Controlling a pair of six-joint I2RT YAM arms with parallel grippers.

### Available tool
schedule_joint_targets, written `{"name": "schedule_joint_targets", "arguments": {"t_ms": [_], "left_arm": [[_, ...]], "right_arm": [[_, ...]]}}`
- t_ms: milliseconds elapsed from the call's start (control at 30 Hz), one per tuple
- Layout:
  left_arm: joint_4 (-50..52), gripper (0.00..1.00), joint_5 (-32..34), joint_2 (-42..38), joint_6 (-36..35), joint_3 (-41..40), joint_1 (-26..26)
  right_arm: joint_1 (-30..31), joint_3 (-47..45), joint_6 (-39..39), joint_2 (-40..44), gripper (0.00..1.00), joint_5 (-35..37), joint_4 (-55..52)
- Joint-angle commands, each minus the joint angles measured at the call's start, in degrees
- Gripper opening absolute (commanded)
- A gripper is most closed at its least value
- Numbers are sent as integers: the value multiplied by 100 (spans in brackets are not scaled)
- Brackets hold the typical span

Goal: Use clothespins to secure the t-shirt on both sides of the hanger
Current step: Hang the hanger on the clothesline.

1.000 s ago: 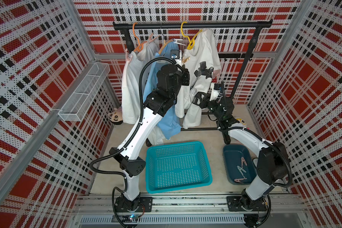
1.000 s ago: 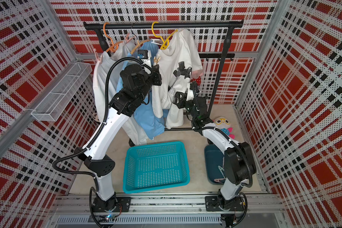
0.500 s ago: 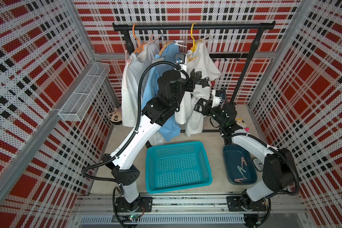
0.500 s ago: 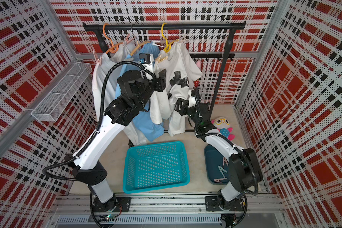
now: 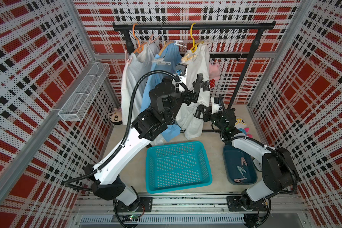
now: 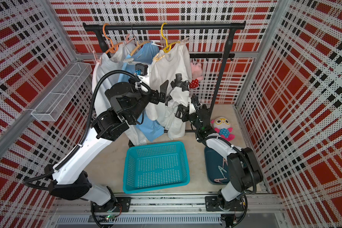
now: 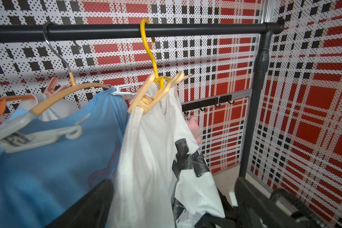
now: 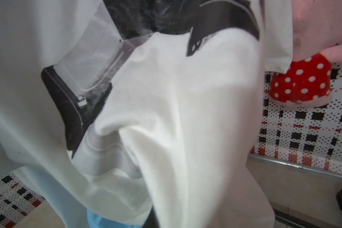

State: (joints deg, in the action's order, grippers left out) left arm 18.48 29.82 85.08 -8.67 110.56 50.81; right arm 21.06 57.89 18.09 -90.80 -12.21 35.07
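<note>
Beige clothespins [image 7: 166, 90] are clipped at both shoulders of the white t-shirt [image 7: 152, 142] on the yellow hanger [image 7: 154, 63]. The left fingers [image 7: 249, 199] are spread open around its cloth; the right fingers [image 5: 197, 115] are nearly closed.

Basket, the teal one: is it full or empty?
Empty: the basket shows only its bare slotted floor in a top view.

White t-shirt [image 5: 197, 63], yellow hanger [image 7: 155, 67], beige clothespins [image 7: 141, 96], teal basket [image 5: 176, 145]
</note>
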Motion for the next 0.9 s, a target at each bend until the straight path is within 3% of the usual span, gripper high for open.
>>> {"name": "schedule_joint_targets", "arguments": {"t_ms": [0,67,167,300,567,767,867], "left_arm": [[-855,98,322,-882,-262,-991,16],[-1381,98,396,-1447,-278,-1755,13],[-1862,98,623,-2190,-189,-2663,-10],[-1920,98,775,-2791,39,-3317,-176],[-1841,98,837,-3439,762,-4456,-808],[-1734,98,996,-4003,1165,-5199,-1222],[-1861,98,1490,-4395,1145,-5743,-1359]], "right_arm": [[-95,-83,-253,-169,23,-170,267],[-95,-187,-344,-178,38,-348,143],[-88,-706,-343,-74,40,-708,547],[-46,-1365,-245,190,53,-1036,846],[118,-1736,-558,1268,69,-144,-385],[306,-2008,-678,2355,71,125,-821],[308,-2179,-690,2922,72,446,-823]]}}
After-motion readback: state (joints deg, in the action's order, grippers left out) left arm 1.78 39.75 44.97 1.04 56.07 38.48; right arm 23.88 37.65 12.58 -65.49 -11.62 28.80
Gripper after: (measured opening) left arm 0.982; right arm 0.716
